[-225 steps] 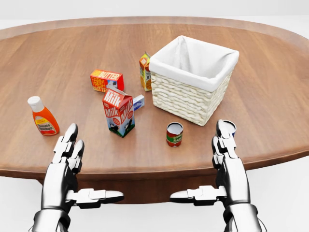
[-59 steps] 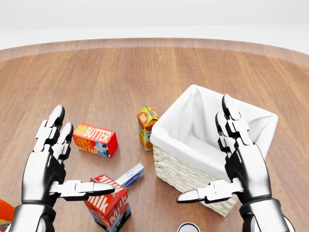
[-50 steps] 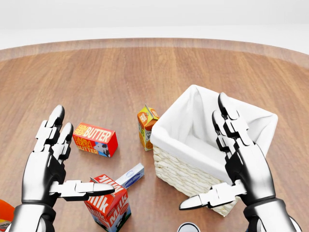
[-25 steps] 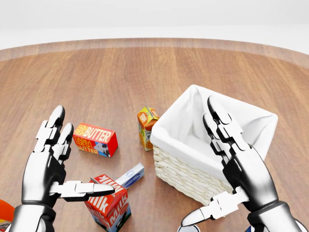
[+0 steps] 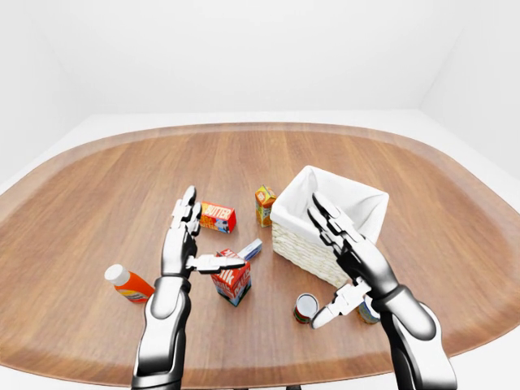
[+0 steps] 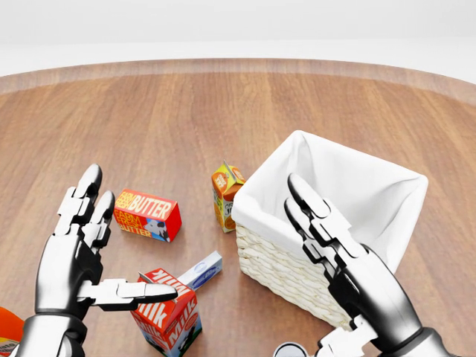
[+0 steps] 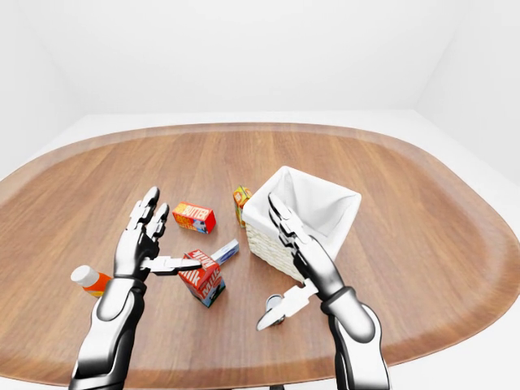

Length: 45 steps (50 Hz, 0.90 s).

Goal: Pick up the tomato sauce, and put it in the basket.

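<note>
On a wide wooden table (image 5: 97,203), seen in the left-eye view from left to right: an orange bottle (image 5: 127,283) lies near the table's lower left, and the robot's left hand (image 5: 185,244) hangs spread wide above a milk carton (image 5: 231,280), gripping nothing. A butter box (image 5: 218,217) and a small juice carton (image 5: 265,205) sit beyond, the latter just beside the white-lined wicker basket (image 5: 288,240). The tomato sauce (image 5: 305,308), a small can, stands upright on the table below the basket, untouched. The right hand (image 5: 351,264) is tilted over it, fingers splayed and empty, thumb reaching toward the can's rim. The reach looks under way; a sound grasp would likely mean lowering the hand so fingers and thumb flank the can's sides squarely, avoiding a sideways nudge that could topple it or push it against the second can (image 5: 370,312) near the wrist.
</note>
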### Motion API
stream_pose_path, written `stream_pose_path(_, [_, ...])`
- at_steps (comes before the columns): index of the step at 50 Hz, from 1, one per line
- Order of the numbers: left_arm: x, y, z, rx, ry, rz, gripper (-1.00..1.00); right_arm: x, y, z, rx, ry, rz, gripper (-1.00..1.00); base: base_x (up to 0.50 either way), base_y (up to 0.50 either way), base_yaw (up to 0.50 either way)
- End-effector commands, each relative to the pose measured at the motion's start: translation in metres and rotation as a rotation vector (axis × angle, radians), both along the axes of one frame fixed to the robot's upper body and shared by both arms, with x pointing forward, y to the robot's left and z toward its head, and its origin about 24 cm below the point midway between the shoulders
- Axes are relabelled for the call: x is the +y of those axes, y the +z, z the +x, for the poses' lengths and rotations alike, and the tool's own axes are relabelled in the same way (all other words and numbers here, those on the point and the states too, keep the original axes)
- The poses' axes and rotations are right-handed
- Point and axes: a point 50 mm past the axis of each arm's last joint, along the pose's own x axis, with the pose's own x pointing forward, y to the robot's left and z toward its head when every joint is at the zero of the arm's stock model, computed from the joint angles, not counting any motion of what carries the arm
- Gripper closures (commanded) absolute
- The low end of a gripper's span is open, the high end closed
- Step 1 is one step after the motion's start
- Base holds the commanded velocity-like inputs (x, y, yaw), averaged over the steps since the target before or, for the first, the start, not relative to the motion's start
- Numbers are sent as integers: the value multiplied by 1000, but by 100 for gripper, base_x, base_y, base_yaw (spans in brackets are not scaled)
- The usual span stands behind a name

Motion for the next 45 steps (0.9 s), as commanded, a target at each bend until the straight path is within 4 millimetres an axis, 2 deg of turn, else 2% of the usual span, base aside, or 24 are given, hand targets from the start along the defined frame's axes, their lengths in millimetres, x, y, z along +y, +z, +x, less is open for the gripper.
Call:
stream_pose_path(1, [0, -1, 0, 6, -1, 1, -91, 3, -4, -6, 20, 54, -14, -100, 0, 0, 0])
stream_pose_path(11, [0, -3, 1, 13, 0, 2, -92, 3, -6, -7, 34, 82, -25, -100, 0, 0, 0])
stream_pose_path(27, [-1, -7, 0, 29, -4, 6, -91, 3, -31, -6, 141, 111, -42, -100, 0, 0, 0])
stream_pose_path(45, [-2, -9, 0, 37, -7, 9, -91, 4, -39, -11, 149, 117, -75, -100, 0, 0, 0])
